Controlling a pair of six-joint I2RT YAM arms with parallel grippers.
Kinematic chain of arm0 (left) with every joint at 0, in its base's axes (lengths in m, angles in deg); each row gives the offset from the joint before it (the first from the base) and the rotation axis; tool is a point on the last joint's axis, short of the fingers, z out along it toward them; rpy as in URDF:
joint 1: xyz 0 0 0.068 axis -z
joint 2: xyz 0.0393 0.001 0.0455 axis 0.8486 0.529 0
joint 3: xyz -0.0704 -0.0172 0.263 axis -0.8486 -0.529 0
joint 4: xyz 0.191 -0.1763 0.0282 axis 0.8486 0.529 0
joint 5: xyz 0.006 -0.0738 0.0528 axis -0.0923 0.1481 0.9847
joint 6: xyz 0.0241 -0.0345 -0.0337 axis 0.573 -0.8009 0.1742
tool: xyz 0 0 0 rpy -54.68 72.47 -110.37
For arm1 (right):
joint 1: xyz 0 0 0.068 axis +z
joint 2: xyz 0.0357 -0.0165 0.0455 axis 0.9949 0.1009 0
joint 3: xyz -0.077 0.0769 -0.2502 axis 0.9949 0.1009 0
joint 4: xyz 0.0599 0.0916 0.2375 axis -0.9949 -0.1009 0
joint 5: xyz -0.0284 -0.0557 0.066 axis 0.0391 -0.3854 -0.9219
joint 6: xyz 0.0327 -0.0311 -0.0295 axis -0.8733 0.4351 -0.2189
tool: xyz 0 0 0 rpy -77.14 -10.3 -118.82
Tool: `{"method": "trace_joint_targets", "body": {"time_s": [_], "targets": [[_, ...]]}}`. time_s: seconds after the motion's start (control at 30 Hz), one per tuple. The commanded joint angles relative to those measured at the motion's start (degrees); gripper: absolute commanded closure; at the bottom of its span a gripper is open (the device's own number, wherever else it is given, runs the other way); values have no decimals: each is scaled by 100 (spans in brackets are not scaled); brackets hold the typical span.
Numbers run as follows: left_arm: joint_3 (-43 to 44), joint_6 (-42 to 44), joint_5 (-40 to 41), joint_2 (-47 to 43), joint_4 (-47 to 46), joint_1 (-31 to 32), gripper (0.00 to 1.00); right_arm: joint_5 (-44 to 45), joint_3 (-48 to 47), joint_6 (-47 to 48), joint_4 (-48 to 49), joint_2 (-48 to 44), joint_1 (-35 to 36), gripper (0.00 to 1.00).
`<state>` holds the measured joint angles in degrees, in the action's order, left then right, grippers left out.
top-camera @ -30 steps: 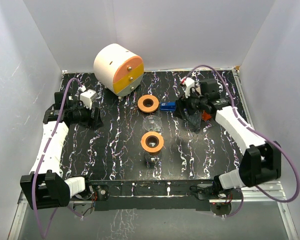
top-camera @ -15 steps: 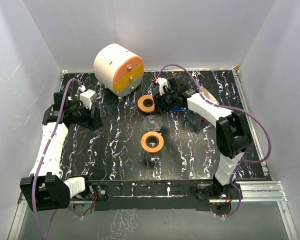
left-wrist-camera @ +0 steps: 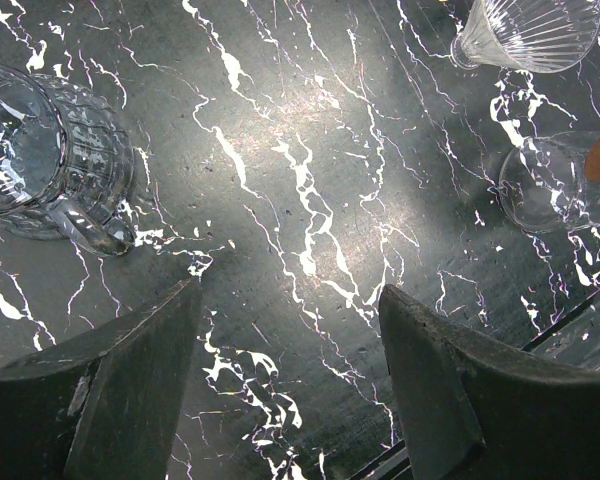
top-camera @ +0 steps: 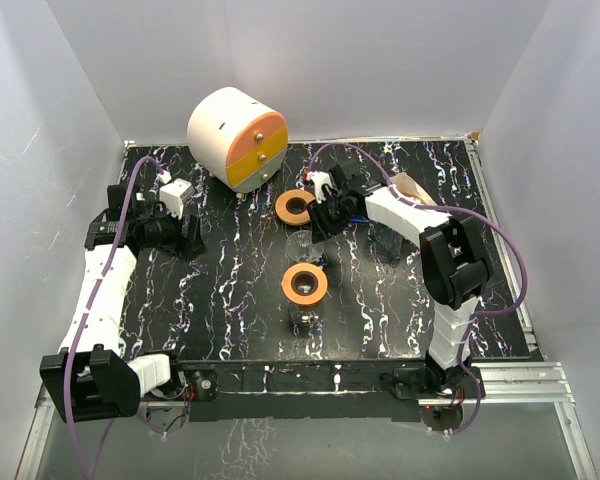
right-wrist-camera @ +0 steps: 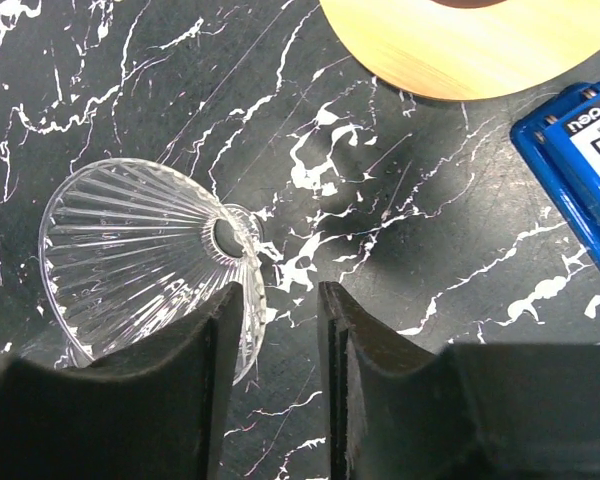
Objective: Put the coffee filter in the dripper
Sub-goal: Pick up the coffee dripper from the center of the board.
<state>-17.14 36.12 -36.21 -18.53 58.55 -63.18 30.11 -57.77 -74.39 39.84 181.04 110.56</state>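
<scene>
The clear ribbed glass dripper [right-wrist-camera: 145, 250] lies on its side in the middle of the black marbled table; it also shows in the top view [top-camera: 305, 245] and the left wrist view [left-wrist-camera: 530, 30]. My right gripper [right-wrist-camera: 275, 330] is low beside it, jaws narrowly open, with the edge of the dripper's wide rim between the fingers, close to the left finger [right-wrist-camera: 215, 350]. In the top view the right gripper [top-camera: 320, 225] is just right of the dripper. A tan paper coffee filter [top-camera: 412, 186] lies at the back right, partly behind the right arm. My left gripper [top-camera: 185, 235] is open and empty at the left.
A wooden ring [top-camera: 295, 207] lies behind the dripper, a blue box [right-wrist-camera: 580, 150] to its right. A glass carafe with an orange collar [top-camera: 305, 285] stands nearer the front. A white and orange drum [top-camera: 235, 138] stands at the back. A glass pitcher [left-wrist-camera: 40, 150] is near the left gripper.
My right arm has swung left from the back right to the middle and brought its gripper down beside the dripper. The left arm has not moved.
</scene>
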Motion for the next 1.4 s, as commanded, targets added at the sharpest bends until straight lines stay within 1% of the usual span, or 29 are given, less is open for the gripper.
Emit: {"method": "trace_joint_targets", "body": {"time_s": [0.0,0.13,0.23,0.27,0.37,0.67,0.77,0.9,1.1,1.23,1.37], "targets": [[22,10,-183,-179,46,17,30,-191,-305,60,-37,33,37,69],[35,20,-174,-184,49,20,30,-293,-393,59,-101,72,46,78],[39,52,-185,-173,28,15,29,-312,-503,96,-184,62,46,87],[52,74,-201,-164,23,17,29,-315,-555,126,-230,47,46,92],[147,201,-245,-119,45,24,29,-242,-750,248,-418,-31,44,100],[907,923,-463,178,549,197,28,-105,-1197,756,-1044,-721,37,100],[1234,1216,-476,271,794,547,27,-147,-1424,972,-1407,-953,38,100],[1565,1625,-271,418,1036,1315,27,-388,-1771,1260,-1930,-1397,36,100],[2246,1876,-677,803,1341,1864,28,-943,-2333,1729,-2845,-1682,40,100],[2663,2067,-860,942,1552,2210,30,-1416,-2156,2062,-3151,-1847,44,100],[2917,2384,-951,1038,1812,2588,31,-1957,-2027,2460,-3561,-1791,45,100]]}}
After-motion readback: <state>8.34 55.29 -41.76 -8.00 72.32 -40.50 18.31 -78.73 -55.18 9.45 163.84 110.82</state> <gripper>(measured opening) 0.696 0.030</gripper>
